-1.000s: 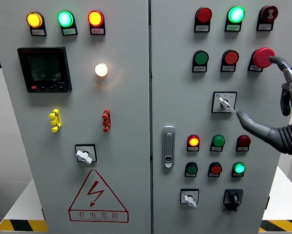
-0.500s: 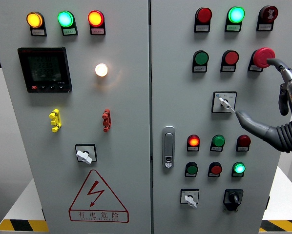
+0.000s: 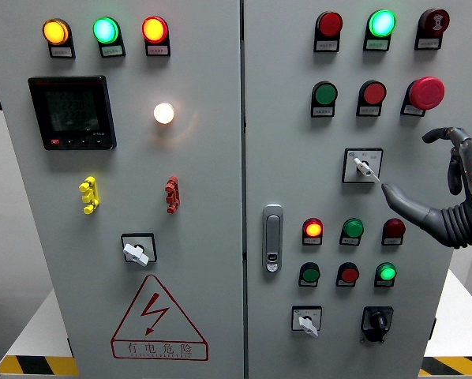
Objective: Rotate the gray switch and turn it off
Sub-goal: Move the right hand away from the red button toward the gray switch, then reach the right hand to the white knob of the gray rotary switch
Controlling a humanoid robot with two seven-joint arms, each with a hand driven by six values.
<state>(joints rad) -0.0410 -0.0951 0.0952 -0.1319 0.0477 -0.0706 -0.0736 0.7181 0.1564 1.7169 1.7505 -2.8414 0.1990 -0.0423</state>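
Note:
The gray rotary switch (image 3: pixel 364 166) sits in a black square frame on the right cabinet door, its pale handle pointing down to the right. My right hand (image 3: pixel 406 163) comes in from the right edge and is open. The thumb (image 3: pixel 395 195) stretches left, and its tip lies just at the end of the switch handle; whether it touches I cannot tell. The upper finger (image 3: pixel 443 133) is curled in the air to the right of the switch, below the red mushroom button (image 3: pixel 425 92). Nothing is grasped. No left arm shows.
Two similar pale switches sit at the lower left door (image 3: pixel 136 252) and the lower right door (image 3: pixel 307 322), beside a black knob (image 3: pixel 376 320). Rows of red and green lamps and buttons surround the gray switch. A door handle (image 3: pixel 273 238) stands left of them.
The upper finger has dropped from the red mushroom button to a spot right of the switch. The thumb has crept slightly toward the handle's tip. The switch handle has not turned.

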